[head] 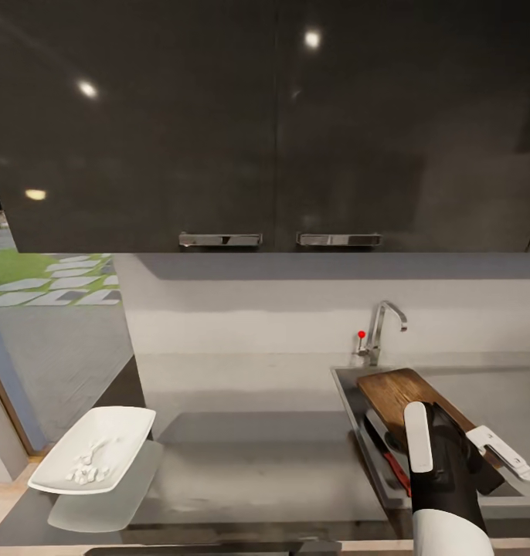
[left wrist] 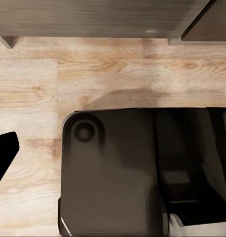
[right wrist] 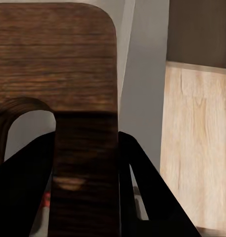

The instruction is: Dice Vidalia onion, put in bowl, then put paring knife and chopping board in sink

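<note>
The brown chopping board (head: 396, 395) is held tilted above the sink (head: 348, 395), its far end near the tap (head: 382, 327). My right gripper (head: 460, 446) is shut on the board's near handle end; in the right wrist view the handle (right wrist: 85, 163) runs between the dark fingers (right wrist: 23, 187). The paring knife (head: 390, 455) lies in the basin beside the board, red handle toward me. The white bowl (head: 103, 432) sits at the countertop's (head: 249, 440) left end with pale diced onion (head: 86, 468) in it. A dark finger (left wrist: 3, 157) of my left gripper hangs over the wooden floor.
Dark wall cabinets (head: 265, 123) with two bar handles hang overhead. A red knob (head: 361, 334) stands by the tap. In the left wrist view the robot's dark base (left wrist: 137, 173) rests on the light wood floor (left wrist: 93, 74).
</note>
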### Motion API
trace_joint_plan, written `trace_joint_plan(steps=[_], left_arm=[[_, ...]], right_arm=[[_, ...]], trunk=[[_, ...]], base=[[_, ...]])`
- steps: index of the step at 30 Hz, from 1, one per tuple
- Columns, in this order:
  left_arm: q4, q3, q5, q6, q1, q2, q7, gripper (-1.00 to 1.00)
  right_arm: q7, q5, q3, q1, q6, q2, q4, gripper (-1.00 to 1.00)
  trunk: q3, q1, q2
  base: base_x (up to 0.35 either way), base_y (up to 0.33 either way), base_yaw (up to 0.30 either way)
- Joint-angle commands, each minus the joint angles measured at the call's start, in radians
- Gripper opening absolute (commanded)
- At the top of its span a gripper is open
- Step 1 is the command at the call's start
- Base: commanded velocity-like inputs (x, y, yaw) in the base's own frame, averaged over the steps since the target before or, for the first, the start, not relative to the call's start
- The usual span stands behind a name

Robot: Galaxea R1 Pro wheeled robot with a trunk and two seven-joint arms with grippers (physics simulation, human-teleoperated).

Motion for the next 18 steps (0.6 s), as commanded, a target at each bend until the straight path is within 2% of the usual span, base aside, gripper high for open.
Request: trace_joint_plan(steps=[1, 15, 18], left_arm=[[0.002, -0.005, 0.007, -0.001, 0.001, 0.0, -0.002, 1.0], [0.006, -0.005, 0.007, 0.0, 0.001, 0.0, -0.002, 1.0], [0.006, -0.004, 0.007, 0.0, 0.001, -0.001, -0.002, 1.0]], right_arm=[[-0.006, -0.003, -0.001, -0.001, 0.01, 0.0, -0.001, -1.0], [-0.007, -0.003, -0.001, -0.001, 0.009, 0.0, 0.002, -1.0], [-0.007, -0.025, -0.001, -0.001, 0.009, 0.0, 0.003, -1.0]], trunk=[[-0.002, 0.0, -0.001], [-0.024, 0.0, -0.001], [-0.028, 0.0, -0.001]], base=[[0.0, 0.0, 0.0], [0.076, 0.0, 0.0], [0.055, 0.0, 0.0]])
